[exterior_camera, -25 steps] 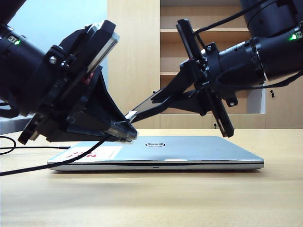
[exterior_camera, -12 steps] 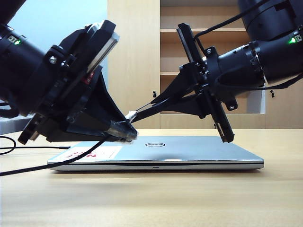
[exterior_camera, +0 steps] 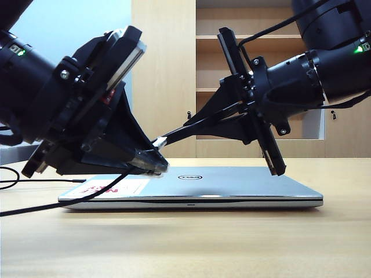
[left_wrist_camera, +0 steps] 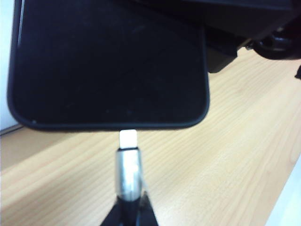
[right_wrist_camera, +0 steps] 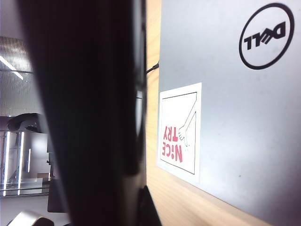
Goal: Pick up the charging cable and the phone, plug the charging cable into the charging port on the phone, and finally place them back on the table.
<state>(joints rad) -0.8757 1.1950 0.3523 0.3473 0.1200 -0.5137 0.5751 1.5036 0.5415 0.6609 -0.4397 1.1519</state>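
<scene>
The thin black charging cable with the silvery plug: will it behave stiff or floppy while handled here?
The thin black charging cable probably flops: it sags from the left gripper down to the light wood table. Its silvery metal plug looks rigid, so it likely holds its line at the black phone that the right gripper carries.

Even indoor light, soft shadow on the table (exterior_camera: 191, 243) under the laptop (exterior_camera: 232, 184), arms nearly black silhouettes, left wrist view soft and blurred around the plug (left_wrist_camera: 128, 160), phone (right_wrist_camera: 89, 113) a dark unfocused mass in the right wrist view, pale glare beside it
</scene>
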